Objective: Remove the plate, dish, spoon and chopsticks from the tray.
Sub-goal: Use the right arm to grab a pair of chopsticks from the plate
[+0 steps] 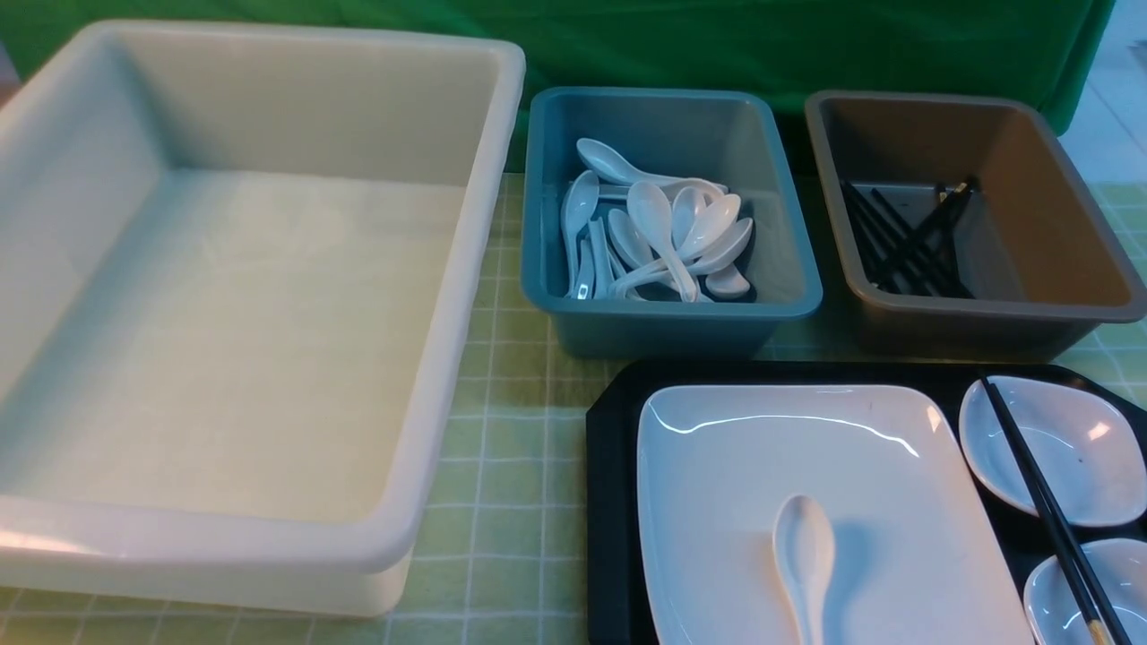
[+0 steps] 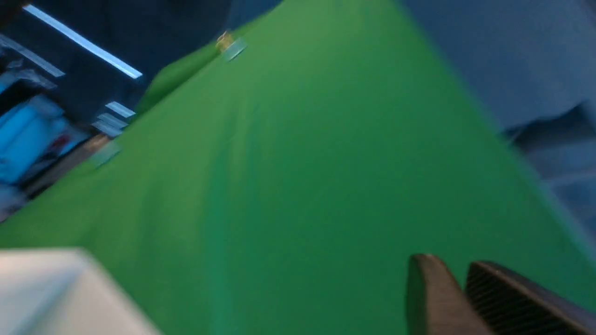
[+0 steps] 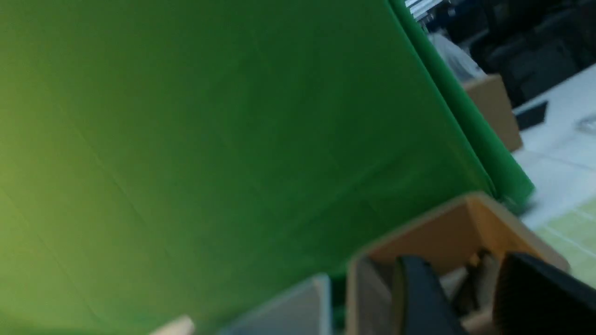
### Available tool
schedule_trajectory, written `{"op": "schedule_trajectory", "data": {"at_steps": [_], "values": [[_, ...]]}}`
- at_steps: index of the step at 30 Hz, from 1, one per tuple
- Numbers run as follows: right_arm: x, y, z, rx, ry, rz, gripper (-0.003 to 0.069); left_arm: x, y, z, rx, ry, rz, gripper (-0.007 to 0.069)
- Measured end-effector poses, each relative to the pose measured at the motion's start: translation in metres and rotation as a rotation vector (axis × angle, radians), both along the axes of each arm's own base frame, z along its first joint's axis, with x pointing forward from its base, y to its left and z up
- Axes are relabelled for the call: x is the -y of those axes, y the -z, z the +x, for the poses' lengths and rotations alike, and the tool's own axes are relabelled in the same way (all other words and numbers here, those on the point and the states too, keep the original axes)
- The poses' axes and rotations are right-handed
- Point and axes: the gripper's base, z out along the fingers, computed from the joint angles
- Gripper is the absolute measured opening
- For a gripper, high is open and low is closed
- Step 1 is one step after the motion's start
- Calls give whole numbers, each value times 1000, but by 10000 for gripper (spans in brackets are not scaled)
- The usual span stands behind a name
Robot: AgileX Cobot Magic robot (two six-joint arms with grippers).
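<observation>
The tray [image 1: 609, 448] is seen at the near right of the tabletop [image 1: 511, 448], cut off by the frame edge. Most of it is taken up by the plate [image 1: 762, 430], lying flat. The spoon [image 1: 804, 555] is laid on the plate, bowl up and pointing fwd, handle twd the robot.

To the right of the plate, still on the tray, two small white dishes are set: the far dish [image 1: 1084, 448] and the near dish [image 1: 1057, 600]. The chopsticks [image 1: 1044, 511] are laid across both dishes, pale tip nearest the robot.

Behind the tray, a blue-grey bin [image 1: 789, 269] is filled w/ a pile of white spoons [image 1: 659, 233]. Just beside it on the right, a brown bin [image 1: 1057, 206] is loaded w/ black sticks [image 1: 905, 242]. A big white tub [image 1: 488, 224] is placed at left. A green backdrop [image 1: 717, 45] is hung behind.

The left tool [image 2: 461, 274] is shown only in its wrist view. Its jaws are brought nearly together, w/ nothing btwn them. The backdrop fills that view, w/ a blurred corner of the tub at the edge.

The right tool [image 3: 470, 279] is likewise shown only in its wrist view. Its jaws are held moderately apart, w/ nothing gripped. The brown bin is seen past them.
</observation>
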Motion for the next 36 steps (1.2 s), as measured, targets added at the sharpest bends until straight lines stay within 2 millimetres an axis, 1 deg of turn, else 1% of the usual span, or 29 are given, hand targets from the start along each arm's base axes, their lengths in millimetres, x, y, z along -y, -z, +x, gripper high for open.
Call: {"op": "schedule_trajectory", "data": {"at_steps": [1,2,3,4,5,6,7,8,9,10,11,12,13,14,15,16,18,20,21,22,24,27,28,31,32,34,36], "values": [[1,-3,-1,37,-5,28,239,1,-9,-3,19,3,21,17],[1,-7,-3,85,-15,67,238,5,-28,-10,39,12,72,-1],[1,-8,-3,89,-19,70,237,5,-31,-11,41,17,72,-1],[0,-19,-6,111,-37,63,218,10,-57,-18,15,27,145,-11],[-3,-30,-7,78,-55,32,193,12,-73,-20,-31,37,177,-13],[-5,-45,-8,34,-68,-13,157,14,-87,-20,-98,45,212,-15],[-6,-58,-8,-16,-76,-60,111,15,-97,-20,-156,51,235,-16],[-7,-76,-8,-69,-82,-108,74,17,-107,-15,-254,52,279,-17],[-8,-91,-5,-206,-82,-206,38,18,-117,-7,-384,56,337,-17],[-8,-88,-2,-246,-88,-211,34,19,-117,-4,-396,52,348,-16],[-9,-101,-1,-295,-95,-276,22,20,-121,6,-515,56,415,-16],[-12,-119,10,-469,-134,-388,10,23,-124,20,-700,90,505,-16],[-13,-121,16,-609,-162,-460,8,25,-121,33,-823,130,552,-16],[-17,-124,30,-844,-217,-572,8,29,-114,51,-976,193,601,-16],[-18,-122,35,-888,-227,-587,8,29,-113,53,-999,203,607,-16],[-21,-121,47,-1039,-265,-668,6,32,-100,70,-1158,279,648,-16],[-26,-110,64,-1216,-303,-762,1,35,-84,92,-1310,353,700,-16],[-31,-97,85,-1347,-337,-820,-4,38,-65,113,-1449,444,755,-16],[-32,-95,86,-1358,-341,-824,-4,38,-64,115,-1456,450,758,-16],[-34,-89,96,-1411,-358,-850,-6,40,-56,124,-1501,500,777,-16],[-38,-77,110,-1480,-389,-884,-6,47,-48,135,-1527,568,802,-16],[-38,-64,129,-1526,-398,-883,-6,63,-44,140,-1500,650,858,-16],[-35,-60,136,-1533,-388,-869,-6,68,-43,140,-1493,675,878,-16],[-23,-48,152,-1572,-374,-790,-4,92,-39,135,-1471,785,973,-16],[-23,-46,154,-1579,-379,-784,-3,92,-38,136,-1474,786,973,-16],[-17,-32,165,-1625,-442,-698,41,113,-33,131,-1472,874,1033,-16],[-17,-23,172,-1648,-489,-674,103,123,-31,130,-1457,904,1060,-16]]}}
